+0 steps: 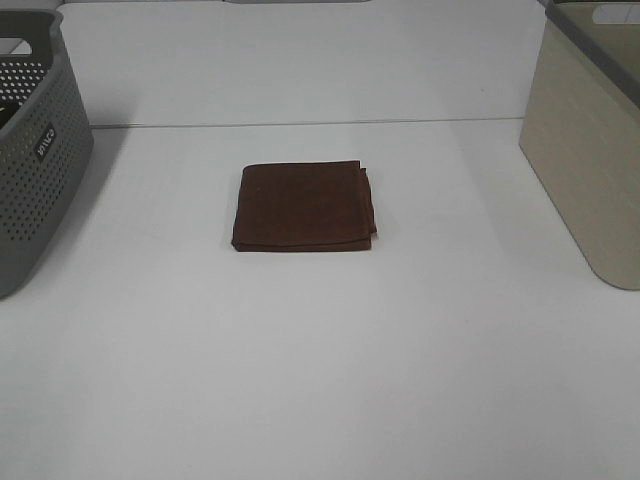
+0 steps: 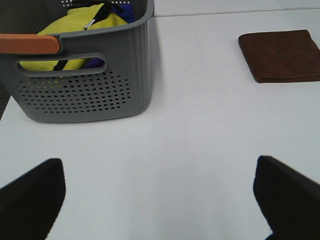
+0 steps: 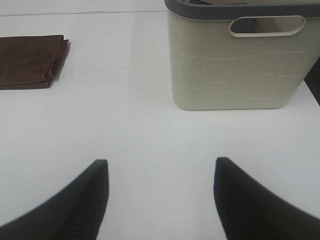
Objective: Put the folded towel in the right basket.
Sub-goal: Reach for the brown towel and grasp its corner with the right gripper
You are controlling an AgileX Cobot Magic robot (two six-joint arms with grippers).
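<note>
A dark brown folded towel point(image 1: 304, 206) lies flat in the middle of the white table. It also shows in the left wrist view point(image 2: 281, 55) and the right wrist view point(image 3: 31, 60). The beige right basket point(image 1: 590, 150) stands at the table's right edge, also in the right wrist view point(image 3: 239, 60). Neither arm shows in the exterior high view. My left gripper point(image 2: 160, 200) is open and empty, well back from the towel. My right gripper point(image 3: 160, 200) is open and empty, facing the gap between towel and beige basket.
A grey perforated basket point(image 1: 35, 150) stands at the left edge; the left wrist view point(image 2: 85, 75) shows yellow and blue cloth point(image 2: 75, 30) inside it. The white table point(image 1: 320, 380) spreads around the towel.
</note>
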